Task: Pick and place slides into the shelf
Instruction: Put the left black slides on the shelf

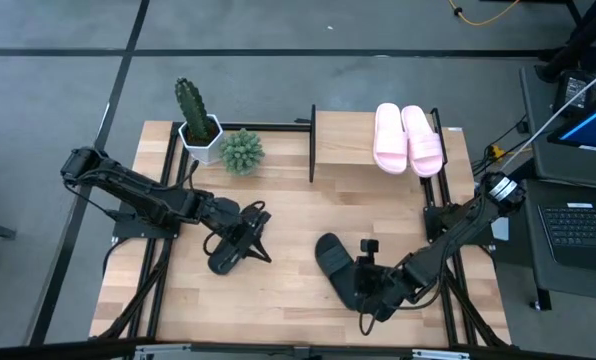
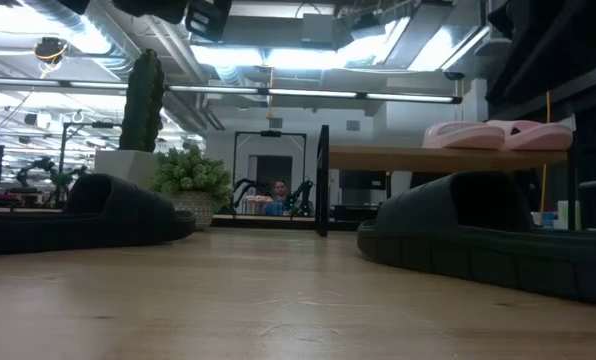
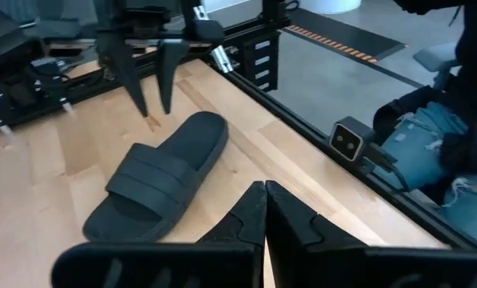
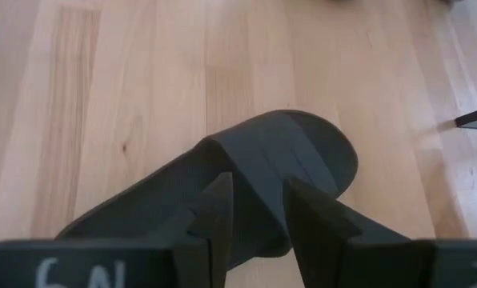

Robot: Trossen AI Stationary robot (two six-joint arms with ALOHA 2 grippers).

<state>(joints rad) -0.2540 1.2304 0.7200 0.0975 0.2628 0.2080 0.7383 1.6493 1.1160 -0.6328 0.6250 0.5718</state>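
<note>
From above, two pink slides (image 1: 408, 139) lie side by side on the right part of the shelf (image 1: 343, 147) at the table's far edge, their long axes running near to far. A black slide (image 1: 338, 267) lies on the table (image 1: 288, 215) right of centre near the front, its long axis diagonal from far-left to near-right. The right gripper (image 1: 376, 288) sits at its near-right end. The left gripper (image 1: 246, 238) hovers at a second black slide (image 1: 225, 257) left of centre, of which little shows under the arm. A cactus (image 1: 192, 103) in a white pot and a small green plant (image 1: 242, 151) stand at the far left.

At table height, one black slide (image 2: 78, 213) lies on the left, the other (image 2: 498, 235) on the right — both seen side-on, straps arched. The pink pair (image 2: 498, 134) rests on the shelf board (image 2: 398, 157).

The left wrist view shows that arm's fingers (image 3: 246, 220) pressed together, holding nothing, and the far black slide (image 3: 160, 184) lying diagonally with the other gripper (image 3: 153, 84) above its end.

In the right wrist view, the fingers (image 4: 222, 212) stand partly apart, hovering above the black slide (image 4: 302, 156). The slide's long axis runs diagonally across the view, and the fingers do not clamp the strap.
</note>
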